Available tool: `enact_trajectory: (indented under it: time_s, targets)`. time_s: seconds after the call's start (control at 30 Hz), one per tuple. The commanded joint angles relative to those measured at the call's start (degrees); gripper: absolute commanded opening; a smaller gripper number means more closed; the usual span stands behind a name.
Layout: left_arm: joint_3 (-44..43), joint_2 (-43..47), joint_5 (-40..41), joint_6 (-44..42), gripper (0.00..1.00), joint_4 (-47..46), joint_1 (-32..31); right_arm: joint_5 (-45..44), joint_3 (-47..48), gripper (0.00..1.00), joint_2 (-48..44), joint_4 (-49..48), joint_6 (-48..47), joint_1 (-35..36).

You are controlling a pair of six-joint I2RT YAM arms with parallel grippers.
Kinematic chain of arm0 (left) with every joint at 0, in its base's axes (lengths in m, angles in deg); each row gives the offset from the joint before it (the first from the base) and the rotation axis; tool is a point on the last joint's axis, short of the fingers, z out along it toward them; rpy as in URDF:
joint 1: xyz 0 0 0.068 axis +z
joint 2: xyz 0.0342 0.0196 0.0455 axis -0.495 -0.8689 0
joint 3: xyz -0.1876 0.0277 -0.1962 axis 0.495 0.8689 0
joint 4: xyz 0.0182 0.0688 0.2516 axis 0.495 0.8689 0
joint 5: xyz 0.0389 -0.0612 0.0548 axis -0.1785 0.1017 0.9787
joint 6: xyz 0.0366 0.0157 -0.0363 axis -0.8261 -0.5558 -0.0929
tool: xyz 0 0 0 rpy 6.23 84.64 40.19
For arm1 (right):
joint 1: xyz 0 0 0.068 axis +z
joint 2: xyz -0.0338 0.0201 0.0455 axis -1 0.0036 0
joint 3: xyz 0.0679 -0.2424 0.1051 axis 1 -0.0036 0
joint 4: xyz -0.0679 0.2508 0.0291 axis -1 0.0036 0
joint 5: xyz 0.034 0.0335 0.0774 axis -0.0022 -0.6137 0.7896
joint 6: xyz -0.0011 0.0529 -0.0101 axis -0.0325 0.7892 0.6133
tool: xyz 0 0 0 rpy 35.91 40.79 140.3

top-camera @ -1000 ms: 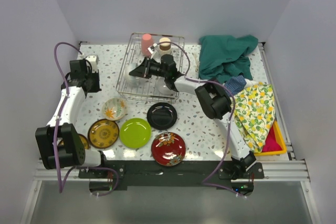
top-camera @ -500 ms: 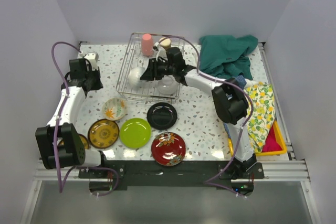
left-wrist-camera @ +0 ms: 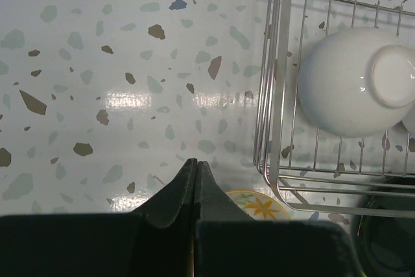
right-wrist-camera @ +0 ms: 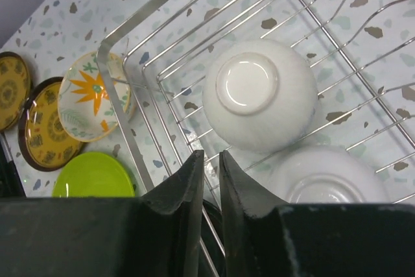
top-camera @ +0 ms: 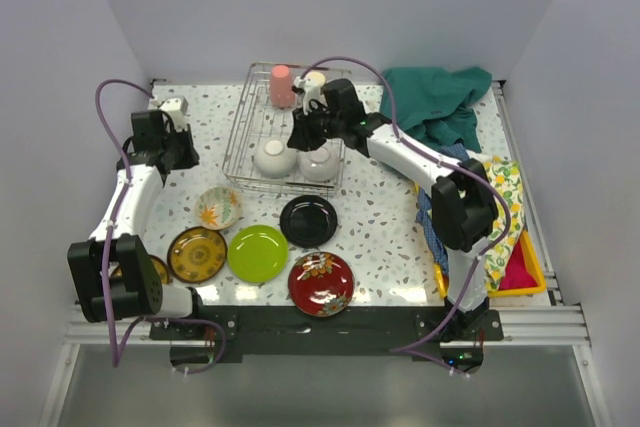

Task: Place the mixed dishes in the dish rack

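Note:
The wire dish rack (top-camera: 243,143) holds a salmon-pink cup (top-camera: 281,85), a pale cup (top-camera: 313,82) and two upturned white bowls (top-camera: 274,157) (top-camera: 320,160). My right gripper (top-camera: 300,133) hovers over the rack, empty, with its jaws only slightly apart; its wrist view shows both bowls (right-wrist-camera: 259,95) (right-wrist-camera: 331,180) beyond the gripper (right-wrist-camera: 211,154). My left gripper (top-camera: 183,155) is shut and empty over bare table left of the rack (left-wrist-camera: 275,95). On the table lie a floral bowl (top-camera: 218,207), brown-gold plates (top-camera: 197,254), a lime-green plate (top-camera: 258,252), a black plate (top-camera: 308,220) and a red floral plate (top-camera: 320,283).
A green cloth (top-camera: 435,107) lies at the back right beside the rack. A yellow-patterned cloth (top-camera: 485,207) and a blue cloth (top-camera: 448,159) drape over the right arm's side. A yellow tray (top-camera: 520,282) sits at the right edge. Walls enclose the table.
My right gripper has pulled back to the right from the rack's left part. A white bowl now lies upturned at the rack's front left, free of the gripper. The left arm has hardly moved.

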Motion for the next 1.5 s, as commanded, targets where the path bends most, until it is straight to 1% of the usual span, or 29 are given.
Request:
enact_trajectory:
  time_s: [0.0,0.03,0.17,0.37,0.5,0.63,0.77,0.87,1.0,1.1,1.13,1.2,1.23,1.27,1.3,1.4,1.47]
  targets:
    - [1.84,-0.28,-2.43,1.48,0.0,-2.34,-0.38,-1.2,0.43,0.02,0.43,2.55,-8.24,1.45]
    - [2.11,-0.28,-2.34,1.39,0.0,-2.51,-0.64,-0.5,0.69,0.0,0.96,2.9,-9.39,1.8]
    - [2.56,-1.15,-0.32,-0.53,0.0,-2.08,-2.57,1.17,1.57,0.0,3.16,5.28,-13.17,2.86]
    - [2.38,-2.38,-0.14,-1.42,0.0,-1.81,-4.95,1.09,4.82,0.0,7.46,6.86,-14.23,5.41]
    - [1.85,-3.09,-0.49,-1.95,0.0,-0.93,-5.74,-1.54,8.34,0.0,11.07,7.83,-15.11,5.85]
    - [2.03,-3.0,-0.49,-2.48,0.0,-0.23,-6.45,-5.23,13.6,0.0,14.67,9.06,-17.91,5.85]
    - [2.47,-2.3,-0.14,-2.21,0.0,0.04,-6.53,-11.02,18.53,0.0,18.71,9.76,-20.64,5.85]
    - [2.55,-1.77,0.47,-2.47,0.0,0.39,-6.62,-13.14,21.87,0.0,20.39,9.33,-22.49,5.76]
    - [2.99,-1.07,0.74,-2.56,0.0,0.91,-6.62,-13.85,23.63,0.0,21.62,7.83,-23.2,5.76]
    - [3.08,-0.19,1.52,-2.56,0.0,1.53,-6.53,-15.08,21.89,0.0,20.84,5.46,-22.76,5.76]
    - [3.0,0.16,1.79,-2.65,0.07,1.62,-6.45,-15.6,21.36,0.0,20.57,4.93,-22.32,5.76]
    - [2.56,0.43,2.58,-2.91,0.17,2.58,-6.36,-16.65,20.39,0.0,19.69,3.97,-22.41,5.67]
    - [2.29,0.77,2.76,-3.26,0.3,2.85,-6.27,-17.79,18.73,0.0,18.3,3.27,-21.97,5.67]
    - [1.77,0.87,3.02,-3.27,0.35,3.28,-6.27,-18.24,17.93,0.0,17.32,2.22,-21.79,5.76]
    - [1.42,1.13,3.37,-5.01,0.43,4.25,-6.27,-18.33,16.88,0.0,16.71,1.94,-21.79,5.76]
    - [0.45,1.48,2.94,-8.61,0.55,6.61,-6.01,-16.84,15.99,0.0,13.98,3.43,-21.71,5.67]
    - [-0.08,1.66,3.02,-11.87,0.58,7.85,-5.92,-14.92,14.76,0.04,11.44,4.74,-21.09,5.67]
